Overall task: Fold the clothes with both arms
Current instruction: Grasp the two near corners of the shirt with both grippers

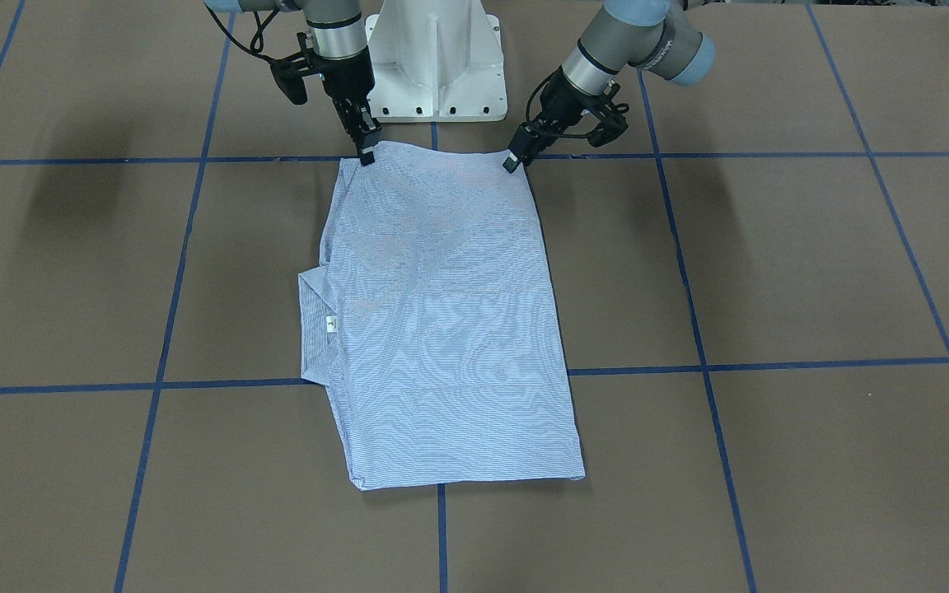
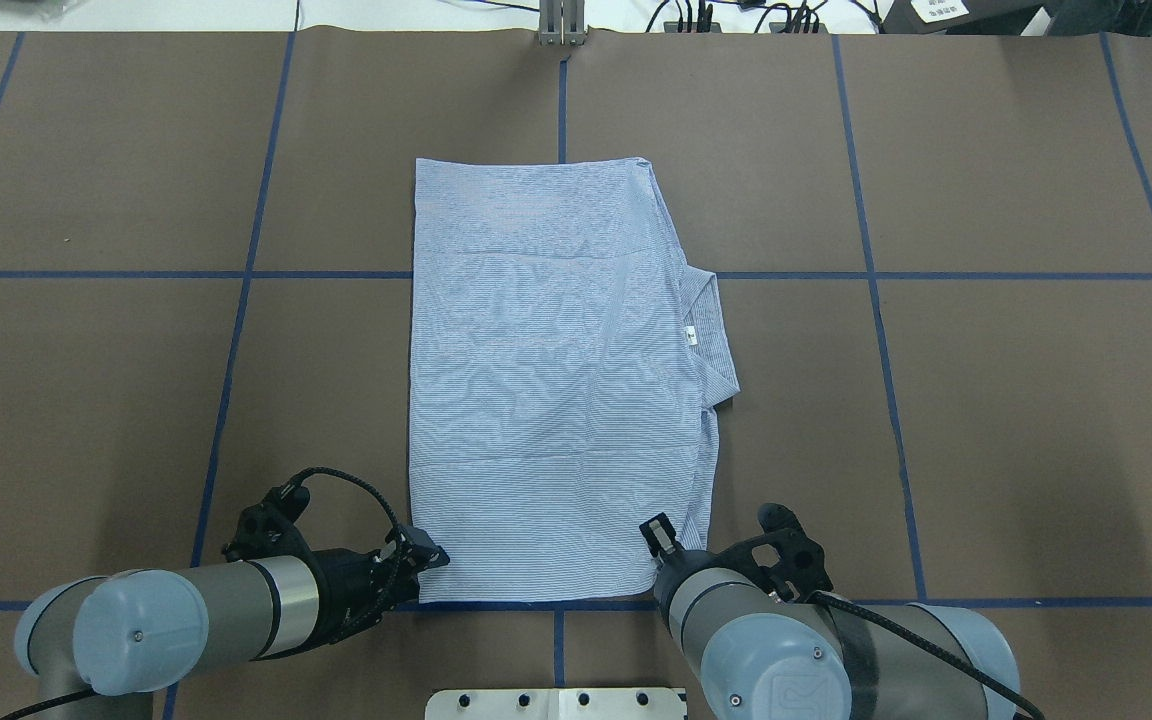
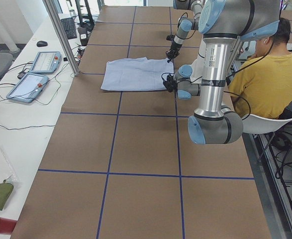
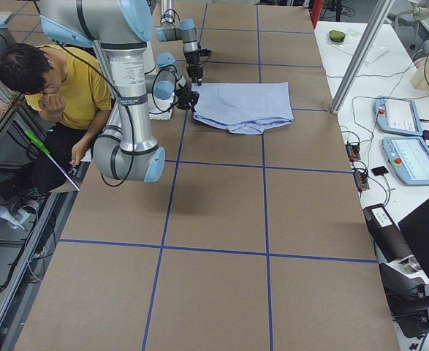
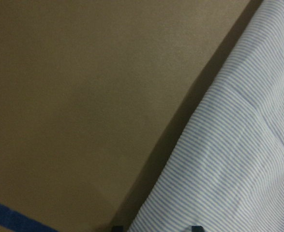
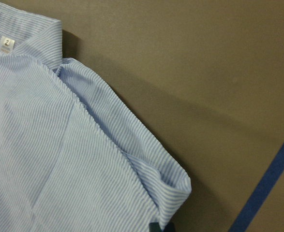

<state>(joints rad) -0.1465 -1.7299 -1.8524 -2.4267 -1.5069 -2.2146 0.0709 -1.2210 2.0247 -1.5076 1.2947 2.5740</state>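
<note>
The blue-and-white striped shirt (image 1: pixel 450 329) lies folded into a long rectangle mid-table. Its collar and white neck label (image 1: pixel 331 324) stick out on one long side. It also shows in the overhead view (image 2: pixel 556 380). My left gripper (image 1: pixel 513 161) sits low at the shirt's near corner (image 2: pixel 426 556), closing on the fabric. The left wrist view shows the striped edge (image 5: pixel 229 169) raised over its shadow. My right gripper (image 1: pixel 367 154) is at the other near corner (image 2: pixel 658 535), shut on a curled-up corner of the shirt (image 6: pixel 173 191).
The white pedestal base (image 1: pixel 433 58) stands just behind the shirt's near edge. Blue tape lines (image 1: pixel 771 362) cross the brown table. A person in yellow (image 3: pixel 265 74) sits behind the robot. Control tablets (image 4: pixel 411 139) and a metal post (image 3: pixel 61 35) stand at the far side.
</note>
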